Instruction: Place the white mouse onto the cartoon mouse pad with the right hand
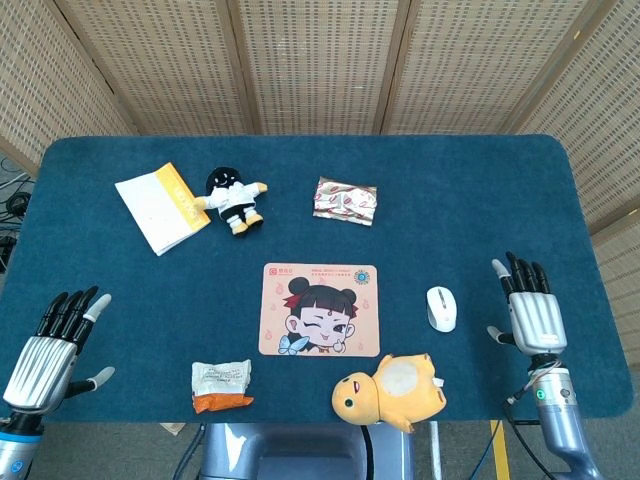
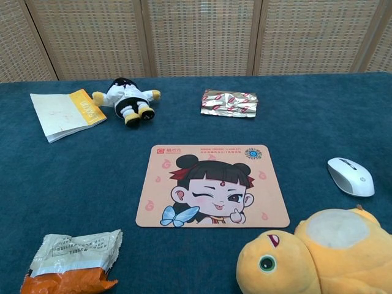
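Observation:
The white mouse [image 1: 441,308] [image 2: 350,176] lies on the blue table right of the cartoon mouse pad [image 1: 320,310] [image 2: 212,185], with a gap of cloth between them. In the head view my right hand [image 1: 529,312] hovers open, fingers spread, a short way right of the mouse and not touching it. At the front left corner my left hand [image 1: 52,348] stays open, holding nothing. Neither hand shows in the chest view.
A yellow plush toy [image 1: 391,389] [image 2: 318,253] lies just in front of the mouse. A snack packet [image 1: 221,386] sits front left of the pad. A doll [image 1: 233,199], a booklet [image 1: 160,207] and a foil pack [image 1: 345,200] lie at the back.

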{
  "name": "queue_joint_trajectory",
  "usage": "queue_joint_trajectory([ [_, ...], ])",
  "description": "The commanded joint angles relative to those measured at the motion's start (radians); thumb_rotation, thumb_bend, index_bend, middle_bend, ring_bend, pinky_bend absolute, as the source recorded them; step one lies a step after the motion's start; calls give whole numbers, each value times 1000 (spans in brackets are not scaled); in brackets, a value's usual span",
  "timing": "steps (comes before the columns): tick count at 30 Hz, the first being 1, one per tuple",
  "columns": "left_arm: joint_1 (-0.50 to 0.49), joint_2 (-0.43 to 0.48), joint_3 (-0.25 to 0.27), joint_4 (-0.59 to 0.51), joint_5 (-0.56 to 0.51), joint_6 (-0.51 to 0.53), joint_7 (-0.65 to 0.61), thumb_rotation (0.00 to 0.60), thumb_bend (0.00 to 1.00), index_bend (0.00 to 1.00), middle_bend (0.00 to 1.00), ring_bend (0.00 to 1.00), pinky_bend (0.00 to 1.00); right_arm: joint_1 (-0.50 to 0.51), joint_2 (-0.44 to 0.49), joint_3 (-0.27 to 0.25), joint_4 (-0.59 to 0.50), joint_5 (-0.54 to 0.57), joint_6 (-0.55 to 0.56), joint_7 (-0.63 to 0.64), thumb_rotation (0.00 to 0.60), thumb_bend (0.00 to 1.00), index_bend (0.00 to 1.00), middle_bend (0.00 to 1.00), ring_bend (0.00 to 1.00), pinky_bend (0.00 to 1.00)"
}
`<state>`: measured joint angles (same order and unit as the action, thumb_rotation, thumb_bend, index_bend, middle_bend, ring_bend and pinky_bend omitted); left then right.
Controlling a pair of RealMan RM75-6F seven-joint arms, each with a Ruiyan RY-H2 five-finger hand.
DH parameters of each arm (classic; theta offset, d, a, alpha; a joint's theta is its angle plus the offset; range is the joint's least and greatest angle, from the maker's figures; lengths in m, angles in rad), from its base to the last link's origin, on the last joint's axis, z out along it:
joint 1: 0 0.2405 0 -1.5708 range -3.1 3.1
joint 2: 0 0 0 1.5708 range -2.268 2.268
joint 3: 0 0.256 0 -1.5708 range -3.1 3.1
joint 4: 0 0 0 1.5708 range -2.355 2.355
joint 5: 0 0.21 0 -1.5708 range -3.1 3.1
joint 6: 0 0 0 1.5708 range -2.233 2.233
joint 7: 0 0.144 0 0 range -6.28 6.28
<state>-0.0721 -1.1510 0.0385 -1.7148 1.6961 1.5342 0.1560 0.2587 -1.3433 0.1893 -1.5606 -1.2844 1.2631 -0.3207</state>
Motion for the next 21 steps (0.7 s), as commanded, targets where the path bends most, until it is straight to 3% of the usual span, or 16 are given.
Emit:
queue_joint_trajectory([
  [1, 0, 0, 0, 1, -1, -1, -1, 600, 54, 0, 0, 0, 0, 12, -19, 1, 19, 17, -16, -7, 600, 0, 0, 0, 0, 0],
  [21, -5, -5, 6, 3, 1, -14, 3, 600, 54, 0, 0, 0, 0, 79, -132, -11, 136, 90, -97, -31, 600, 0, 0, 0, 0, 0],
])
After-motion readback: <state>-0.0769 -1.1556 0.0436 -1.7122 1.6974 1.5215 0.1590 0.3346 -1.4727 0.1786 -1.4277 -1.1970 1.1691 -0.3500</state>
